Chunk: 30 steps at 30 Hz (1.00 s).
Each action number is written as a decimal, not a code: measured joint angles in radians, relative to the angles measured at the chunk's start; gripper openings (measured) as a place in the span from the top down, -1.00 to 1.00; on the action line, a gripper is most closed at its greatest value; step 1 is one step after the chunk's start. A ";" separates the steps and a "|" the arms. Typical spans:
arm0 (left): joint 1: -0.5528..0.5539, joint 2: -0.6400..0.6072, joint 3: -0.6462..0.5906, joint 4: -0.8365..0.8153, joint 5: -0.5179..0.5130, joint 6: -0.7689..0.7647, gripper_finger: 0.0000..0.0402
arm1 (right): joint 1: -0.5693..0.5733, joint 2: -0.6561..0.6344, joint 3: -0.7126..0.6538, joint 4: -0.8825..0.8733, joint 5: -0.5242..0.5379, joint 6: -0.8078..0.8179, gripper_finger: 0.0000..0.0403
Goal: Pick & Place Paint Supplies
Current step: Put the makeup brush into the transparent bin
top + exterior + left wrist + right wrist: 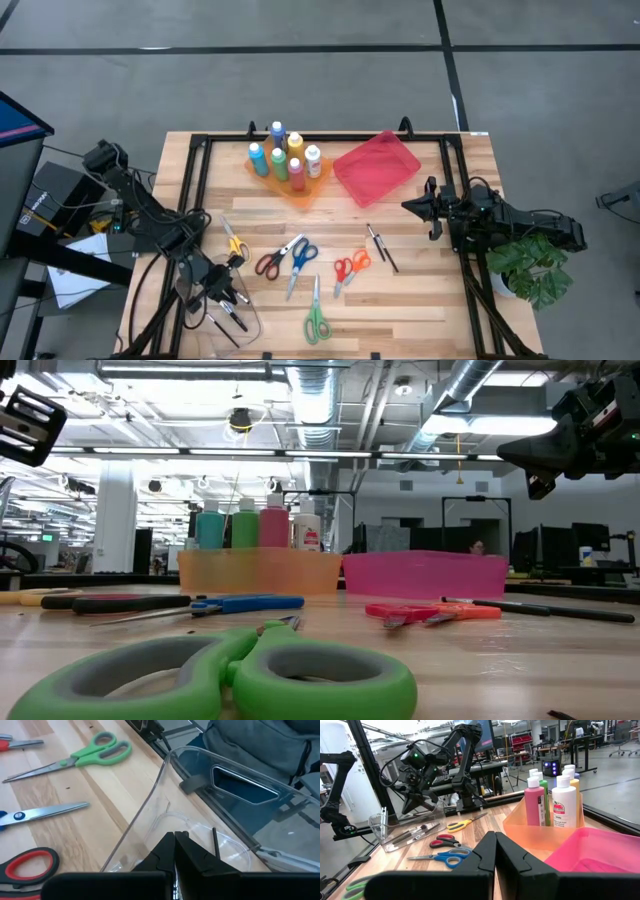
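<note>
**Both pincers closed, supplies spread on table**

Left pincer (222, 293): fingers pressed together, holding nothing, poised over the clear tray (222, 305) at the table's near-left corner. Brushes (228, 318) lie inside that tray; the left wrist view shows the closed fingertips above its curved clear wall.

Right pincer (408, 206): fingers together, empty, held above the table's right side beside the red tray (377, 167), touching nothing.

Table (420, 290): pale wood planks in a black frame. Orange tray (290, 185) at the far middle carries the upright paint bottles (283, 155), just beside the red tray. Mid-table, well apart from both trays: yellow scissors (233, 241), red scissors (272, 260), blue scissors (300, 261), orange scissors (351, 268), green scissors (316, 317) nearest the front edge. Two loose brushes (381, 246) lie right of the orange scissors.

Room: grey floor with dark lines, a potted plant (528, 266) off the table's right edge, ceiling ducts and strip lights in the low view.
</note>
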 joint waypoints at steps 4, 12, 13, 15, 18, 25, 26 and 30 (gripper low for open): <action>0.000 0.000 0.000 0.000 0.000 0.000 1.00 | 0.000 0.000 0.000 0.000 0.000 0.000 1.00; 0.001 0.000 0.000 -0.001 -0.011 0.002 1.00 | 0.000 0.000 0.000 0.000 0.000 0.000 1.00; 0.001 0.000 0.000 -0.001 -0.011 0.002 1.00 | 0.000 0.000 0.000 0.000 0.000 0.000 1.00; 0.001 0.000 0.000 -0.001 -0.012 0.002 1.00 | 0.000 0.000 0.000 0.000 0.000 0.000 1.00; 0.001 0.000 0.000 -0.001 -0.013 0.000 1.00 | 0.000 0.000 0.000 0.000 0.000 0.000 1.00; 0.001 0.000 0.000 0.004 -0.068 -0.035 0.84 | 0.000 0.000 0.000 0.000 0.000 0.000 1.00; 0.001 0.000 0.000 0.010 -0.076 -0.035 0.80 | 0.000 0.000 0.000 0.000 0.000 0.000 1.00; 0.001 0.000 0.000 0.076 -0.125 -0.035 0.61 | 0.000 0.000 0.000 0.000 0.000 0.000 1.00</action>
